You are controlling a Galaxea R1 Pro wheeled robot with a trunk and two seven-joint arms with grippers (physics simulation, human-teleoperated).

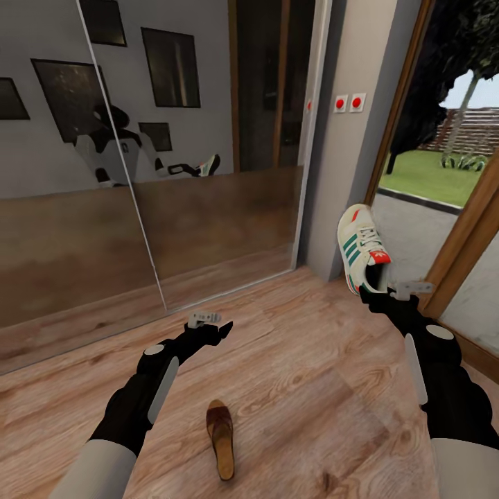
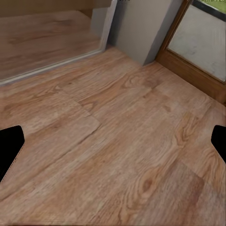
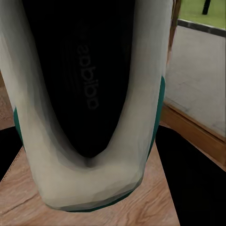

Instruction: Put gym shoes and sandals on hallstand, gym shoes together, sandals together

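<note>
A sandal (image 1: 220,439) lies (floor-bound) behind spread left fingers (image 2: 10,151); right fingers clamp a sneaker (image 1: 362,255).

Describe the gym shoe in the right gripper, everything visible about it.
The gym shoe is a cream-white low sneaker with green side stripes, a red-orange tongue patch and a teal-edged sole. It hangs off the floor, toe raised toward the wall and doorway, heel end down at the right gripper, which clamps it. In the right wrist view its dark insole with faint lettering faces the camera. Nothing else touches it.
</note>
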